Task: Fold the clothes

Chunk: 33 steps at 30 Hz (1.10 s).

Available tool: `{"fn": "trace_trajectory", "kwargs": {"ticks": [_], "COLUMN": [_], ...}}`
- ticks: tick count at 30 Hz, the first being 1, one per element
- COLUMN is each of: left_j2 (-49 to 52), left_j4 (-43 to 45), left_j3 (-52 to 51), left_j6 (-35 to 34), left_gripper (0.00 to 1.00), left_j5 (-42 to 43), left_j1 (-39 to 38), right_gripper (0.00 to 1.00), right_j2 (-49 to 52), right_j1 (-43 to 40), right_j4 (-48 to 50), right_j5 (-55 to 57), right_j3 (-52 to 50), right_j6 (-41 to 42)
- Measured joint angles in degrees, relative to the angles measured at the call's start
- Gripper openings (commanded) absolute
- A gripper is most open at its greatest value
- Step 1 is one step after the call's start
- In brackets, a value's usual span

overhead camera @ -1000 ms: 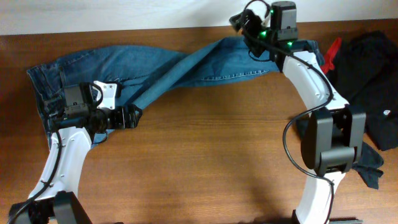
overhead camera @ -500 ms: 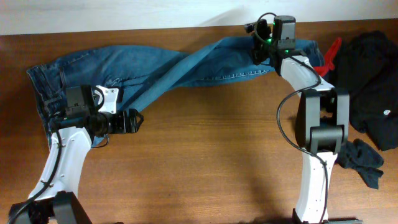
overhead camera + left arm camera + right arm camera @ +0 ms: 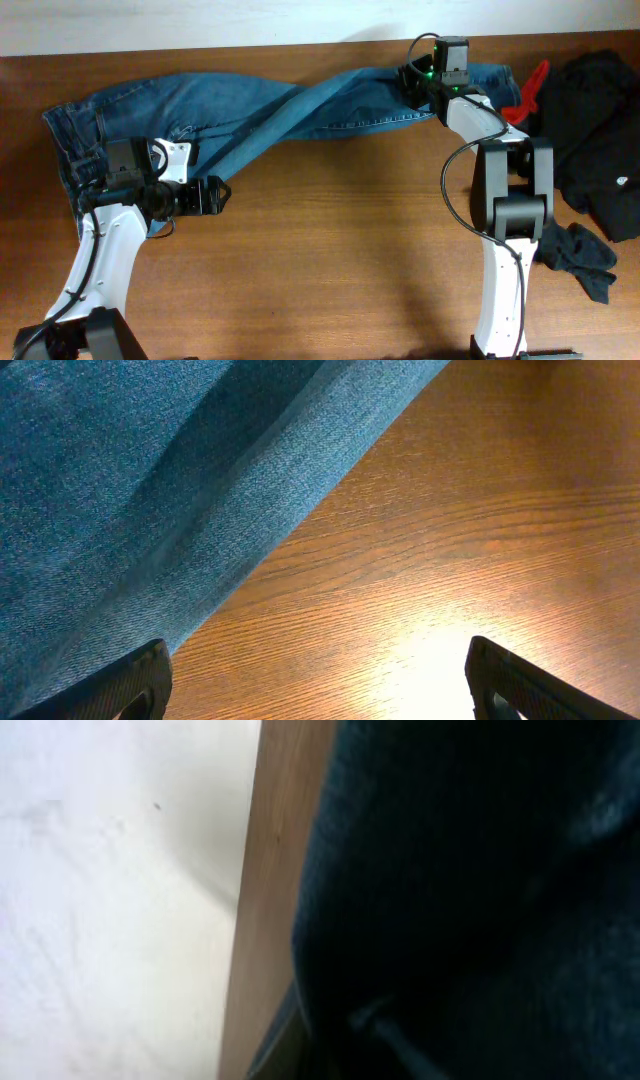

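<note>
medium-blue denim jeans (image 3: pixel 230 110): long axis 9-to-2 o'clock along brown wooden table (image 3: pixel 330 250) far edge | right gripper (image 3: pixel 420 78): pressed together, pinching leg end at 1 o'clock, nearer | left gripper (image 3: pixel 212 192): spread, denim at its 12 o'clock

Faded blue jeans (image 3: pixel 230 110), spread along the table's far edge, legs crossed, waistband left

Prob. a robotics lab bench: robot arms (image 3: pixel 104 250) at wood table (image 3: pixel 340 260), white wall (image 3: pixel 200 20) behind.

Black garments (image 3: pixel 603 140), perhaps a red clip (image 3: pixel 530 88)
</note>
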Motion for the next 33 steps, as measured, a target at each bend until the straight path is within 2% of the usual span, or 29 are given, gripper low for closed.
{"fn": "trace_trajectory", "kwargs": {"ticks": [4, 6, 8, 11, 16, 18, 19, 20, 21, 26, 30, 33], "left_j2": [0.0, 0.0, 0.0, -0.3, -1.2, -1.2, -1.2, -1.2, -1.2, -1.2, -1.2, -1.2], "left_j4": [-0.2, -0.9, -1.7, -3.0, -3.3, -3.8, -3.8, -4.0, -4.0, -5.8, -8.4, -9.5], "left_j3": [0.0, 0.1, 0.6, 2.4, 3.0, 3.0, 3.0, 3.0, 3.0, 3.0, 3.0, 3.0], "left_j6": [0.0, 0.0, 0.0, 0.0, 0.0, 0.0, 0.0, 0.0, 0.0, 0.0, -0.1, -2.8], "left_gripper": [0.92, 0.92, 0.92, 0.92, 0.92, 0.92, 0.92, 0.93, 0.93, 0.93, 0.93, 0.93], "left_j5": [0.0, 0.0, 0.0, -0.4, -2.4, -2.9, -3.0, -3.3, -3.4, -7.3, -11.8, -17.1], "left_j1": [0.0, 0.1, 0.4, 2.1, 3.0, 3.0, 3.0, 3.0, 3.0, 3.0, 3.0, 4.3], "right_gripper": [0.04, 0.04, 0.04, 0.04, 0.04, 0.04, 0.04, 0.13, 0.27, 0.26, 0.25, 0.28], "right_j2": [0.0, -0.6, -2.7, -12.7, -27.1, -30.9, -30.9, -30.6, -30.4, -29.2, -29.2, -29.2], "right_j1": [-1.0, -1.9, -2.7, -3.8, -3.9, -3.6, -3.6, -3.5, -3.5, -3.5, -3.5, -3.5], "right_j4": [0.5, -3.4, -10.2, -27.4, -46.6, -57.6, -60.3, -64.4, -66.2, -70.9, -71.1, -69.8], "right_j5": [-5.2, -7.3, -8.6, -6.3, 1.5, 6.1, 7.5, 9.1, 9.9, 17.9, 24.2, 26.1], "right_j3": [0.0, 0.1, 0.1, 0.1, 1.0, 1.5, 1.5, 1.2, 0.8, -2.5, -2.6, -2.6], "right_j6": [-6.5, -12.1, -19.6, -37.6, -52.8, -58.7, -60.0, -61.0, -61.5, -63.5, -62.4, -62.4]}}
